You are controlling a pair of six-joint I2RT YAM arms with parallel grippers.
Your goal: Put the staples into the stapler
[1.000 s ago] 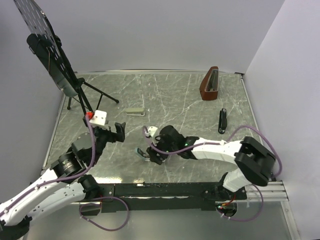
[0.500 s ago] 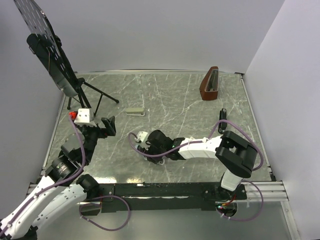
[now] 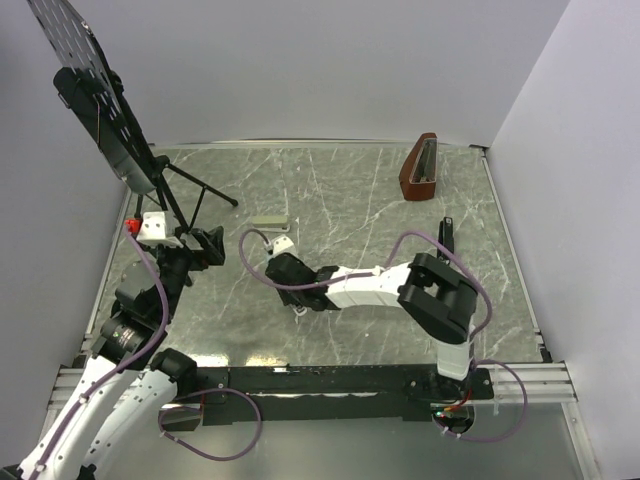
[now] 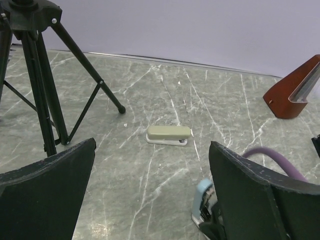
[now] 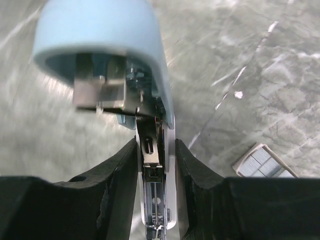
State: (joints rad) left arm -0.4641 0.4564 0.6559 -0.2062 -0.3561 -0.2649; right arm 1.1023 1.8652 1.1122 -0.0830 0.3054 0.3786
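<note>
My right gripper point(image 5: 156, 200) is shut on a light-blue stapler point(image 5: 100, 45). Its fingers press both sides of the opened silvery rail point(image 5: 152, 165), and the blue top is swung up. In the top view this gripper point(image 3: 278, 272) is left of the table's middle. A small tan box of grey staple strips point(image 5: 262, 162) lies on the table just right of it. The slim black stapler point(image 3: 445, 241) lies alone at the right. My left gripper point(image 4: 150, 200) is open and empty, near the left edge in the top view point(image 3: 210, 245). The blue stapler point(image 4: 204, 202) shows by its right finger.
A grey-green stapler point(image 3: 269, 222) lies behind the grippers and also shows in the left wrist view point(image 4: 169, 134). A black tripod point(image 3: 160, 180) with a perforated panel stands at the back left. A brown wedge-shaped holder point(image 3: 420, 168) stands at the back right.
My right gripper has moved left and away from the arm bases with the blue stapler. My left gripper has drawn back to the left.
</note>
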